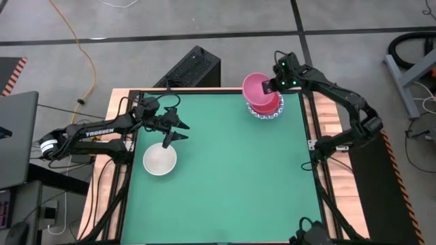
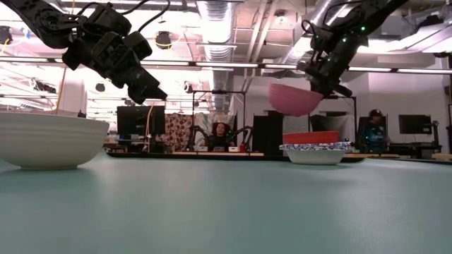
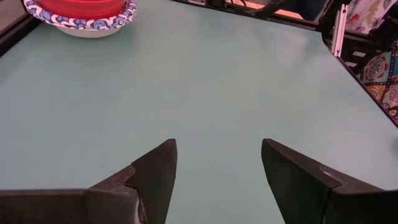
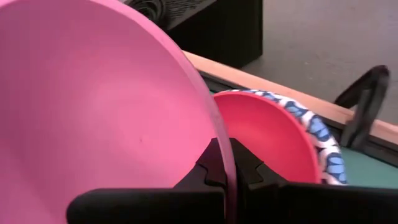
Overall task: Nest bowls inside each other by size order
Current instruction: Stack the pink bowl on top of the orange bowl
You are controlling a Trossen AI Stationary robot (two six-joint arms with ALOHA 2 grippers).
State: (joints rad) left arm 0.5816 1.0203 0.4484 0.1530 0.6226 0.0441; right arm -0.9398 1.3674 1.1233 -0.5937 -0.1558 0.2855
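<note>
Pink bowl (image 1: 257, 88) hangs in the air at the table's far right corner, its rim pinched between the closed fingers of the right gripper (image 1: 269, 87); it sits just above the red bowl (image 1: 267, 106), which is nested in a white bowl with a blue patterned rim (image 1: 266, 114). The low view shows clear air between the pink bowl (image 2: 295, 99) and the stack (image 2: 313, 146) below it, which the overhead view cannot show. A plain off-white bowl (image 1: 160, 160) stands alone near the left edge, well apart from the stack. The left gripper (image 1: 175, 131) hovers just beside and above it with fingers spread and nothing between them; the left arm carries the word TROSSEN in white letters. The table (image 1: 225, 177) has a green mat with a black frame and wooden border. Only the low view shows the room behind: ceiling ducts, strip lights, monitors and two seated people (image 2: 221, 134) at desks.
</note>
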